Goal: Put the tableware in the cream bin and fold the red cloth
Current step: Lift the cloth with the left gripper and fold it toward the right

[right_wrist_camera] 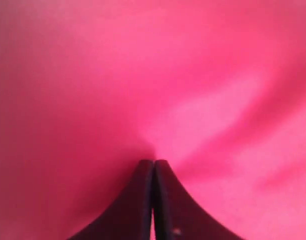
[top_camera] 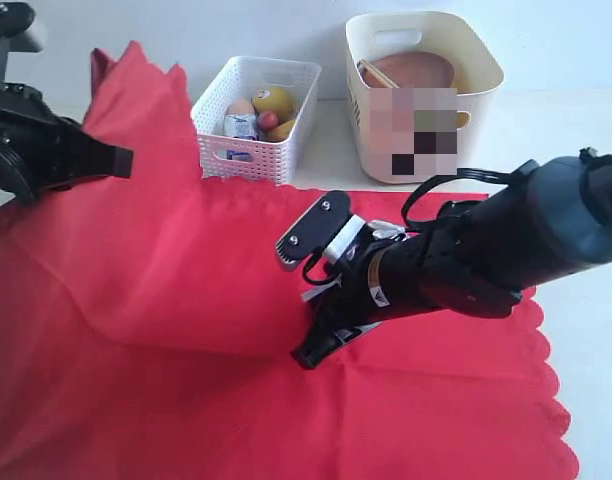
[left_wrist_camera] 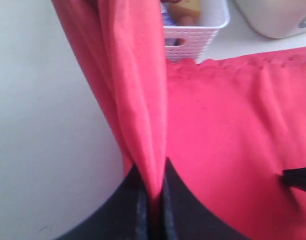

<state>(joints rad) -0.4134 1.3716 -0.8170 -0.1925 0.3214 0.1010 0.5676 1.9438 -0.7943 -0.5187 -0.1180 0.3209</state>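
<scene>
The red cloth covers most of the white tabletop, reaching from the near edge almost to the two containers at the far edge. Its scalloped border runs down the right side. The right arm, dark and bulky, reaches in from the right edge and slants down toward the middle of the cloth. The right gripper points down into the fabric. In the wrist view the right gripper has its jaws pressed tight together, the cloth puckers at their tips, and a thin red sliver shows between them. The left arm comes in from the left edge, held above the table. The left gripper is clamped on a gathered fold of the cloth that rises toward the far left corner. In its wrist view the left gripper pinches that fold, which hangs clear of the bare tabletop. The cream bin stands at the far edge, right of centre and just beyond the cloth, with part of its front wall blurred out. Inside it are the round wooden plate and chopsticks. Left of it, apart from it, is the white lattice basket, close to the cloth's far border. It holds a lemon, an egg and a small milk carton.
</scene>
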